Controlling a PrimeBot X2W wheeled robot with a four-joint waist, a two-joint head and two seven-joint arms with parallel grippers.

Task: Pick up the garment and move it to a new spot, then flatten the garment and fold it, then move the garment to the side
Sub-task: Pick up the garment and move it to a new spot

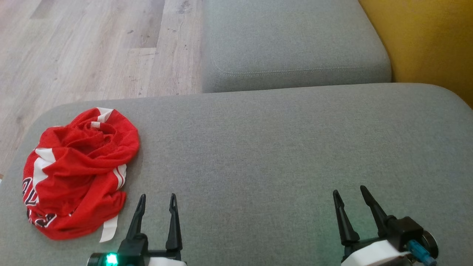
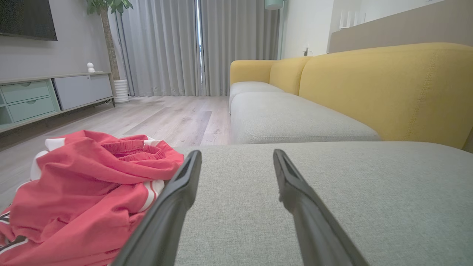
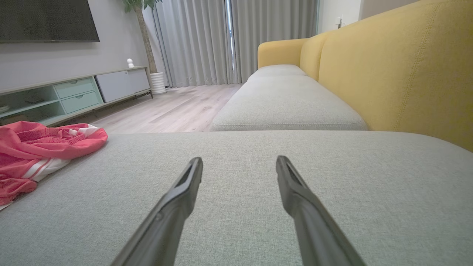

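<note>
Your garment (image 1: 77,173) is a red, mesh-looking piece, crumpled in a heap on the left end of the near grey cushion (image 1: 277,147), close to its rounded left edge and next to the wood floor (image 1: 92,48). Writing first: you get dark lettering (image 1: 31,195) with a white outline on the heap's lower left, folded into the creases, so you can't read a word or a brand. White panels and thin white-and-red stripes (image 1: 120,177) show through the folds. A white strip (image 1: 109,229) pokes out flat at the near edge, and the left wrist view gives you a gathered elastic waistband (image 2: 133,149) on top. Your left gripper (image 1: 157,195) sits just right of the heap, fingers spread wide and holding nothing; in its wrist view one finger overlaps the cloth, contact not clear. Your right gripper (image 1: 349,190) is well apart from the garment, over bare cushion on the right, fingers also spread with nothing between them. Beyond lie a second grey cushion (image 1: 295,44) and a yellow backrest (image 1: 425,37).
</note>
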